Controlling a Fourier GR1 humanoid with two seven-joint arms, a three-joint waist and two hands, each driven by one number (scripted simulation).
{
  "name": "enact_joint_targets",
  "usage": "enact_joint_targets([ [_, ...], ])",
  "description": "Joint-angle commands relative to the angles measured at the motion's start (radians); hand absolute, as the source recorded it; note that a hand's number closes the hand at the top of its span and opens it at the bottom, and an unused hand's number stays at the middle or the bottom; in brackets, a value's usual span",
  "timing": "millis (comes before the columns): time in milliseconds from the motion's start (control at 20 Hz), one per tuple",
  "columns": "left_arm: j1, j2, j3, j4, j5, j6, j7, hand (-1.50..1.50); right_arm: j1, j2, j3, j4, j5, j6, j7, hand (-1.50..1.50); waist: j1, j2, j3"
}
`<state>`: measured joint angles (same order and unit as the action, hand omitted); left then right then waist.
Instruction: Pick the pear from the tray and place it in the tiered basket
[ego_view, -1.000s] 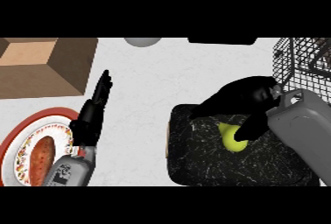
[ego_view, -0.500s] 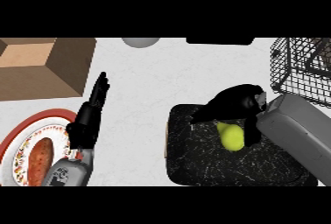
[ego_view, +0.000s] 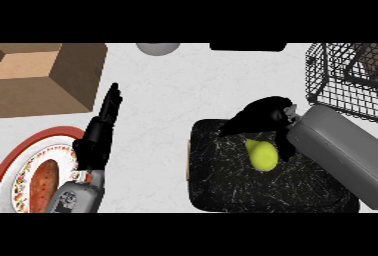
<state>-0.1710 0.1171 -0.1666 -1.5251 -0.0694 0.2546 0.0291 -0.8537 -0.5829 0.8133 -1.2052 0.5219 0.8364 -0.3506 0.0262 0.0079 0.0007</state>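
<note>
A yellow-green pear lies on the black speckled tray at the lower right. My right hand hangs just over the pear's far end. Its fingers stretch left over the tray's back edge and its thumb reaches down along the pear's right side. The fingers are not curled round the fruit. The grey right forearm hides the tray's right part. The wire tiered basket stands at the upper right, behind the forearm. My left hand rests open at the lower left, fingers straight and pointing away.
A cardboard box fills the upper left. A red-rimmed plate with food sits under the left wrist. A grey bowl and a black object lie along the far edge.
My right hand has shifted a little left and closer over the pear, with the forearm swinging in over the tray. The pear stays put. The left hand has not moved.
</note>
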Motion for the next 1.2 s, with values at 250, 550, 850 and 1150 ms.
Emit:
enact_joint_targets([
  [250,0.009,0.012,0.023,-0.016,0.018,-0.035,0.009,0.00,0.002,0.018,0.082,0.166,0.065,-0.036,-0.243,-1.50,-0.006,-0.002,0.000],
  [550,0.040,-0.027,-0.016,-0.044,-0.045,0.014,0.025,0.00,0.029,0.049,0.047,0.123,0.033,-0.014,-0.180,-1.50,-0.020,-0.009,-0.001],
  [850,0.037,-0.031,-0.012,-0.085,-0.052,0.008,0.047,0.00,0.046,0.130,0.029,0.241,0.106,-0.182,-0.227,1.50,-0.011,-0.006,0.000],
  [1150,-0.045,-0.007,0.052,-0.007,-0.025,-0.032,0.058,0.00,0.077,0.183,0.017,0.245,0.201,-0.324,-0.257,1.50,-0.017,-0.006,-0.001],
])
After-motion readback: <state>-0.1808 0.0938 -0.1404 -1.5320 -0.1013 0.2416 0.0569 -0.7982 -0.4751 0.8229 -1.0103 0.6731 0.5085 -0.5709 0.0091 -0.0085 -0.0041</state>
